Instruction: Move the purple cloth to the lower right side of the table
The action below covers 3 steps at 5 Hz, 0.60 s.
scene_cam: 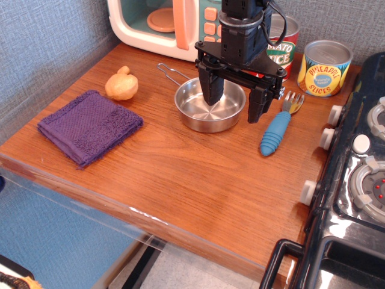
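Observation:
The purple cloth (90, 126) lies folded and flat on the left side of the reddish-brown wooden table (198, 180), near the front-left edge. My gripper (233, 107) hangs open and empty above the steel pan (210, 104), well to the right of the cloth. One finger (212, 90) is over the pan's bowl and the other finger (257, 105) is just past its right rim.
A tan toy food piece (121, 84) sits behind the cloth. A blue-handled fork (278, 129) lies right of the pan. Two cans (325, 67) and a toy microwave (168, 24) stand at the back. A black stove (355, 180) fills the right side.

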Motion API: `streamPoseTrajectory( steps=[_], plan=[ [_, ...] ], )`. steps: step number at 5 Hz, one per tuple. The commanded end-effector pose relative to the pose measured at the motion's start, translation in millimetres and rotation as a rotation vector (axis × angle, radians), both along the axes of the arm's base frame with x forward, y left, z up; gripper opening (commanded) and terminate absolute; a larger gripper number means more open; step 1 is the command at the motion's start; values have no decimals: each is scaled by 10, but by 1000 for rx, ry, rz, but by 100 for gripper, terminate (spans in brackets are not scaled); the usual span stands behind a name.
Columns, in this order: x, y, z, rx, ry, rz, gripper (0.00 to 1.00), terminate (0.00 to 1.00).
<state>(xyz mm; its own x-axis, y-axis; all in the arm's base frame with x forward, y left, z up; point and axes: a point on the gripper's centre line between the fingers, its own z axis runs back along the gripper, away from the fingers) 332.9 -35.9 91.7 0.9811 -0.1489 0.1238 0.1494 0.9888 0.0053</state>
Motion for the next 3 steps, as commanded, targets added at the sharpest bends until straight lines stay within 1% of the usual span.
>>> streamPoseTrajectory(
  steps=[1, 2, 3],
  plan=[
    [0, 0, 0, 0, 0, 0, 100, 0],
    [-68, 166, 6, -1, -9, -16, 100, 0],
    [-195, 493, 14, -48, -30, -47, 100, 0]
  ],
)
